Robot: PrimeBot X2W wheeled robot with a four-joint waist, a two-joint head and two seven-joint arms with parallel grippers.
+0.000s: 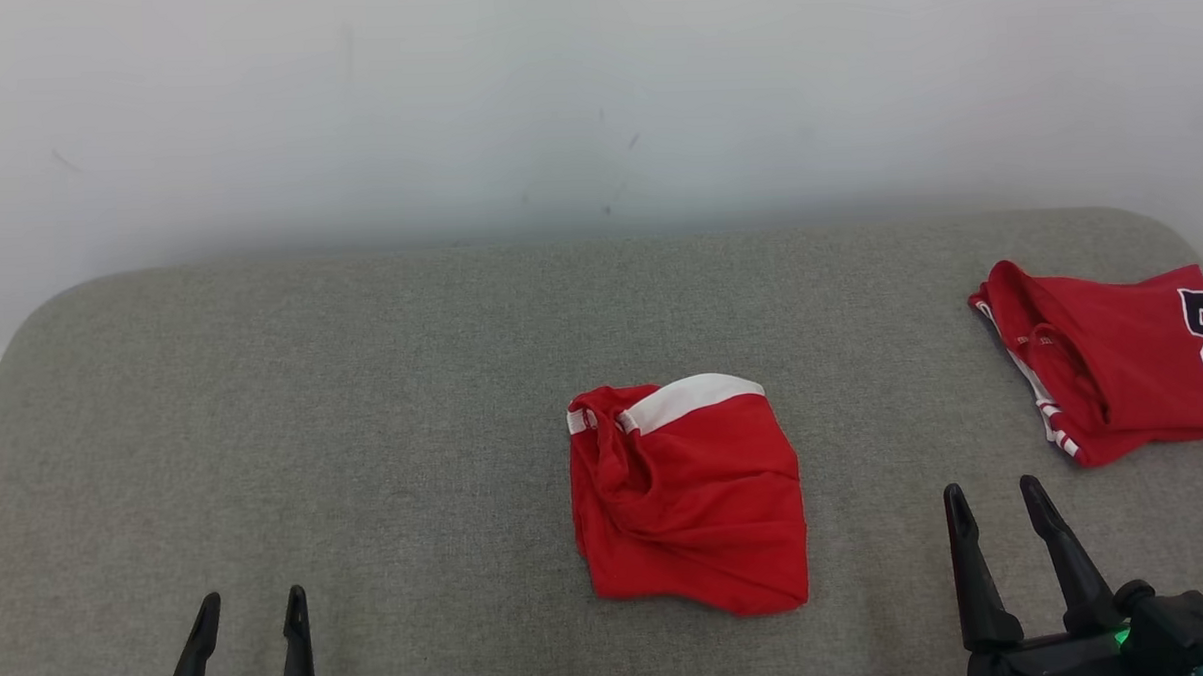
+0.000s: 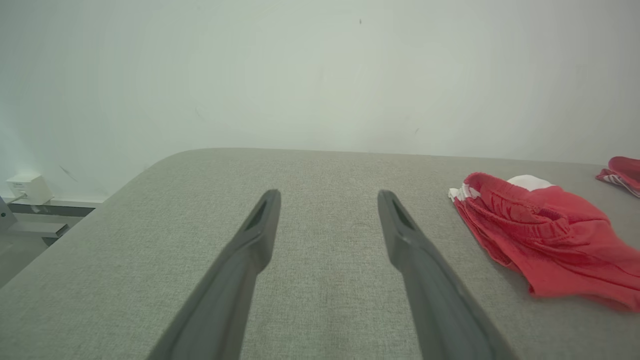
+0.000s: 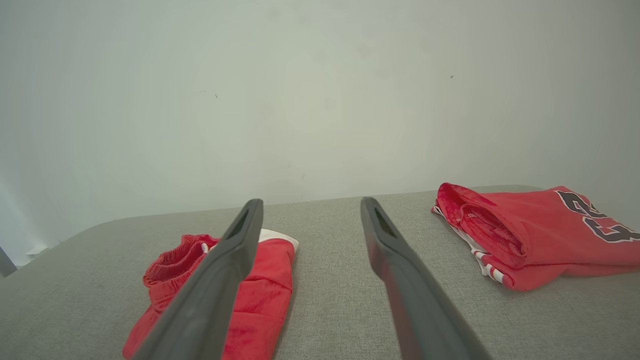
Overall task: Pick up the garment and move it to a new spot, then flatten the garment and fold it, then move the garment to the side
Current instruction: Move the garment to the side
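The red shorts [image 1: 687, 500] lie in a bunched-up heap near the middle of the grey cloth counter [image 1: 365, 436], a bit to the right and toward the near side. A white band [image 1: 689, 400] runs along their far edge, and the cloth has lots of wrinkles. Nothing is touching them.

The left gripper [image 1: 252, 595] sits at the near left, well apart from the shorts. Its jaws are spread wide and hold nothing, with bare counter between the two dark fingers [image 2: 250, 240]. The right gripper [image 1: 992, 486] sits at the near right, near the shorts but not touching them. Its jaws are spread wide too, with nothing in them.

A red jersey [image 1: 1113, 370] lies folded at the far right of the counter, well apart from the shorts. It has a dark number with a white outline on top and red and white stripes on its edge. A plain white wall [image 1: 553, 100] stands behind the counter.
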